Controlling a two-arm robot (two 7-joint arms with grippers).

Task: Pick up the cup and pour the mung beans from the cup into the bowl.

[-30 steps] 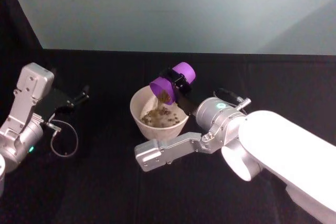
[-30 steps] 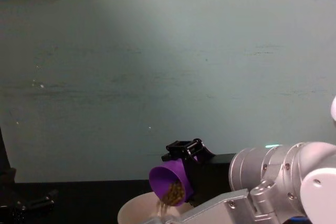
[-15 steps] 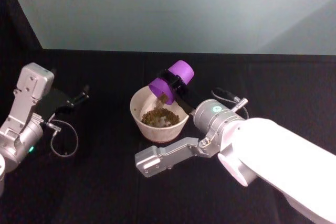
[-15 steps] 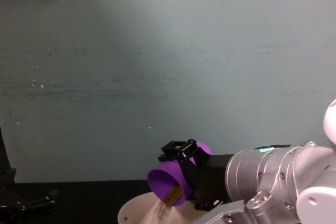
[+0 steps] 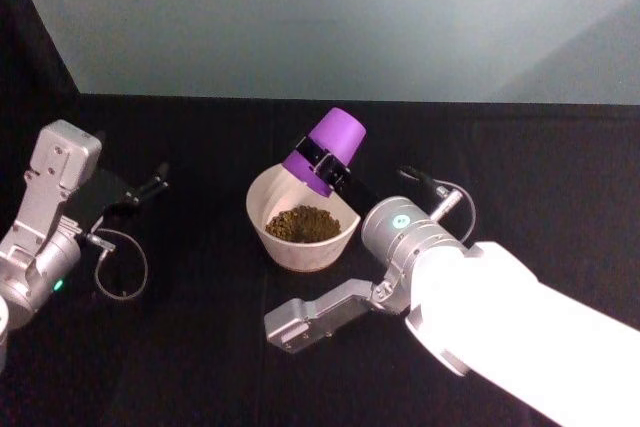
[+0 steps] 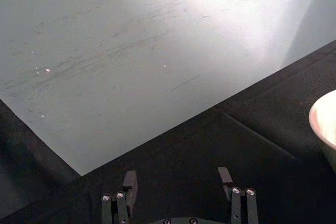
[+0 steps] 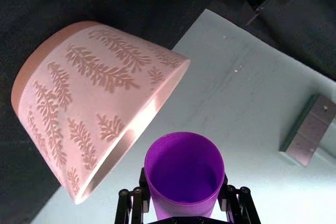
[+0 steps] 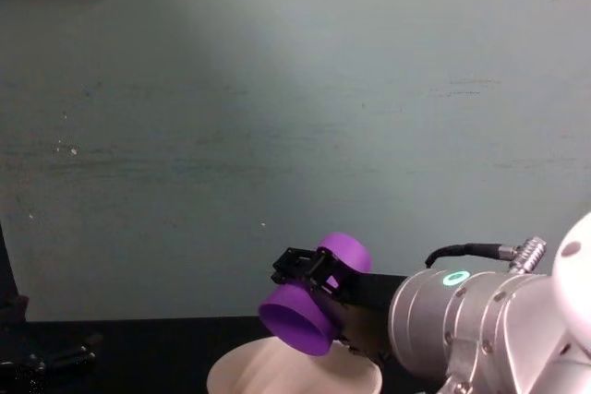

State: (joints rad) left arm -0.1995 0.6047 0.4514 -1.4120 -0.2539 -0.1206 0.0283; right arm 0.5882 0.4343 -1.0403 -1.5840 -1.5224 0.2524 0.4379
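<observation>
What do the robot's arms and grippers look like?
Its arms are chunky and rounded, in white and silver-grey. The right arm has a round silver joint with a glowing green ring and a thin cable plugged in beside it. The left arm has a looping wire hanging out. The left gripper and right gripper are black and slim.

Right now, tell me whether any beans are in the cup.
No, the cup shows a bare purple inside; the beans lie in the bowl.

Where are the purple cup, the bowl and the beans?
cup (image 5: 338, 135), head view, its purple side.
bowl (image 5: 300, 252), head view, front outer wall.
mung beans (image 5: 303, 223), head view, middle of the pile.
</observation>
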